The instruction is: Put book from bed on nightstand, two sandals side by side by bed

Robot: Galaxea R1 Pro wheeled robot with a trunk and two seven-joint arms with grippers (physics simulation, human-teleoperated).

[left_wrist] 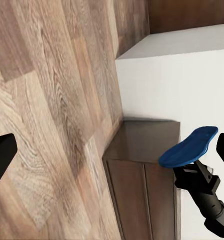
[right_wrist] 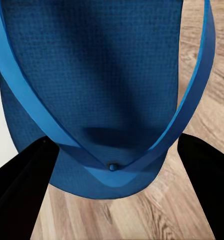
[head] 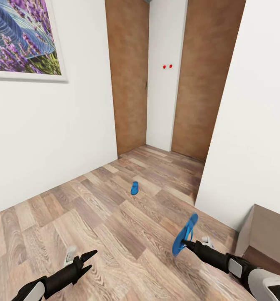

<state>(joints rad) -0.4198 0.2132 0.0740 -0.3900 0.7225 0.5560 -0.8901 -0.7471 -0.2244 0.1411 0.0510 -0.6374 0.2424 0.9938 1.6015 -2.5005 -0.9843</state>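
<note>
One blue sandal (head: 185, 234) hangs above the wood floor, tilted up on edge, with my right gripper (head: 185, 244) shut on its toe end. In the right wrist view the sandal (right_wrist: 106, 90) with its straps is close up between the black fingers (right_wrist: 21, 192). The second blue sandal (head: 134, 188) lies flat on the floor ahead, near the middle of the room. My left gripper (head: 88, 260) is open and holds nothing, low at the left. The nightstand (head: 267, 234) stands at the right against the wall; it is also in the left wrist view (left_wrist: 142, 145). The bed and book are out of view.
A white wall with a framed lavender picture (head: 23, 37) is at the left. Brown wooden panels (head: 129, 75) and a narrow white recess stand at the far end. A white wall corner (head: 223, 138) juts in at the right, just above the nightstand.
</note>
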